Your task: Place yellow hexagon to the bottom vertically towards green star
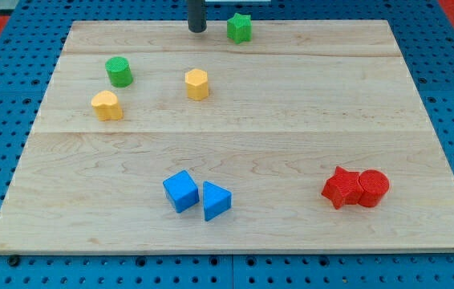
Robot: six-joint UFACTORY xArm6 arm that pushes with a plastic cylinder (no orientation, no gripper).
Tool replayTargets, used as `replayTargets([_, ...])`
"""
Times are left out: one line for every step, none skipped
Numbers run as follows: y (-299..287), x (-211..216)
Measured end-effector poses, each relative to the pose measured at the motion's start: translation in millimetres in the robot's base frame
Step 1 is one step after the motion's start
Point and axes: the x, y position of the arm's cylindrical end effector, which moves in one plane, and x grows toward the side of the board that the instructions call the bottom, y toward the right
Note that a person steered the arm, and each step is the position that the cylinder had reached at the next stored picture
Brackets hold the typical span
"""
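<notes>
The yellow hexagon [197,83] sits in the upper middle-left of the wooden board [291,120]. The green star [239,28] lies near the view's top, up and to the right of the hexagon. My tip [197,30] is at the top edge of the board, directly above the yellow hexagon in the view and just left of the green star, touching neither.
A green cylinder [119,71] and a yellow heart-like block [107,105] lie at the left. A blue cube [180,191] and a blue triangle [216,201] sit at the bottom middle. A red star [339,188] and a red cylinder [372,188] touch at the bottom right.
</notes>
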Motion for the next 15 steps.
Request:
replayTargets([47,4])
replayTargets([136,22])
replayTargets([160,32])
replayTargets([90,47])
replayTargets([0,69])
replayTargets([-40,129])
replayTargets([-25,160])
replayTargets([72,160])
replayTargets([145,160])
replayTargets([138,195])
replayTargets([161,195])
replayTargets([160,157])
replayTargets([147,151])
replayTargets([177,138])
replayTargets([161,146])
